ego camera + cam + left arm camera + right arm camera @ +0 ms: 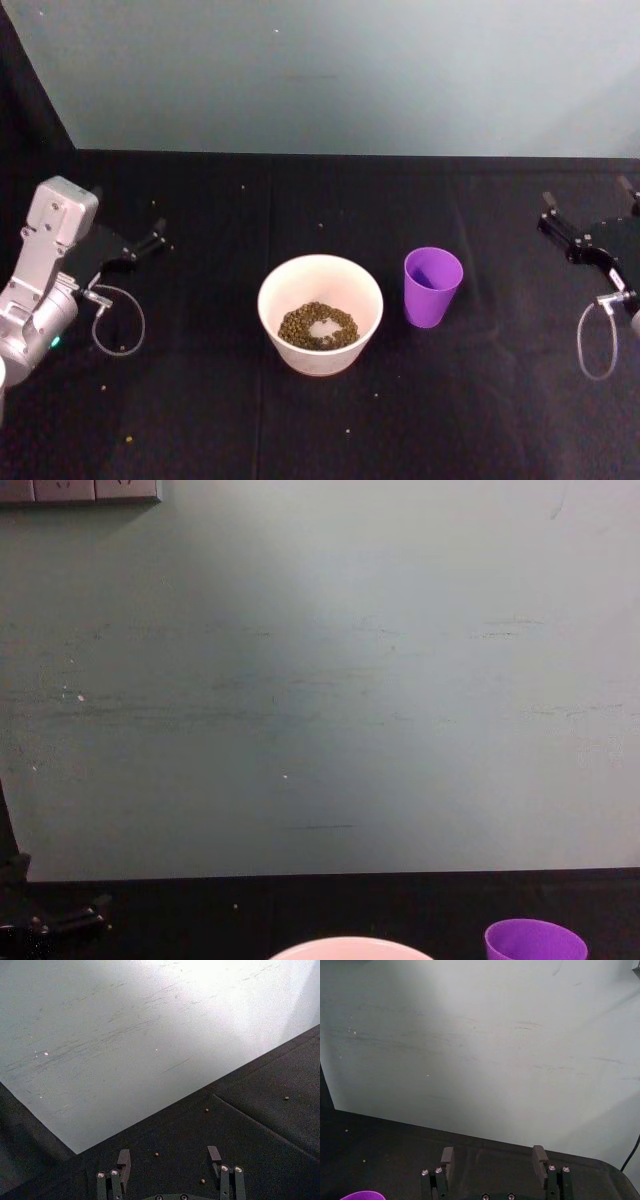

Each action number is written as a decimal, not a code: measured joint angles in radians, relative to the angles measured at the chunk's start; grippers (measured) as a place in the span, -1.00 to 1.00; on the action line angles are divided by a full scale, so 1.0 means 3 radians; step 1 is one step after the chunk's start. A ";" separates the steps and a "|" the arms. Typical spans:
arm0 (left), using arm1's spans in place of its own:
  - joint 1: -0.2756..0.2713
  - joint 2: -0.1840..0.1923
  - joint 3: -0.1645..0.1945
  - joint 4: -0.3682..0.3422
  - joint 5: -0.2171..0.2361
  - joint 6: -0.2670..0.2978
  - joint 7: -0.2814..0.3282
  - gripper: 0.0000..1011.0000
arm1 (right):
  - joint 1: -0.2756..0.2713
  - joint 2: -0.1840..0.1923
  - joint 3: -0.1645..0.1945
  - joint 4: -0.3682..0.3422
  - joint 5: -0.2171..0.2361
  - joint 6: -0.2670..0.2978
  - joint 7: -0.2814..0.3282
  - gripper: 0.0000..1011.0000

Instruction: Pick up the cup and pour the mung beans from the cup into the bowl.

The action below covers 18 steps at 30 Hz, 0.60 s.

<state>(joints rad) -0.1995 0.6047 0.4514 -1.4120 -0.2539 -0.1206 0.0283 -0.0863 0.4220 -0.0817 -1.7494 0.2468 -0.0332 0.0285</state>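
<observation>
- Left gripper point(160, 239): stands at the far left of the black table point(200, 420), well apart from the bowl. The left wrist view shows its fingers point(123, 1159) spread wide with nothing between them. Judged parked, kept out of the working area.
- Stray beans point(156, 1154): a few lie loose on the cloth near the left gripper, with more scattered toward the front edge.
- Bowl point(320, 272): upright at table centre, holding a ring of mung beans point(318, 326) on its floor. The beans sitting here suggest the pour is already done.
- Cup point(433, 287): upright just beside the bowl on its right, apart from it, touching neither gripper. Its inside appears empty, though the bottom is not fully visible. Standing clear of the bowl keeps it from being knocked.
- Right gripper point(583, 220): at the far right edge, well apart from the cup. The right wrist view shows its fingers point(447, 1156) wide apart and holding nothing, consistent with a released cup and a withdrawn arm.
</observation>
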 joint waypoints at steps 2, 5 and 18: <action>0.0000 0.0000 0.0000 0.0000 0.0000 0.0000 0.0000 0.98 | -0.0001 0.0002 -0.0001 -0.0002 0.0001 -0.0001 0.0002 0.98; 0.0000 0.0000 0.0000 0.0000 0.0000 0.0000 0.0000 0.98 | -0.0001 0.0004 -0.0002 -0.0006 0.0001 -0.0002 0.0002 0.98; 0.0000 0.0000 0.0000 0.0000 0.0000 0.0000 0.0000 0.98 | -0.0004 0.0007 -0.0005 -0.0013 0.0002 -0.0006 0.0001 0.98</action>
<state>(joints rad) -0.1995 0.6047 0.4514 -1.4120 -0.2539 -0.1205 0.0283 -0.0875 0.4242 -0.0833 -1.7533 0.2473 -0.0349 0.0289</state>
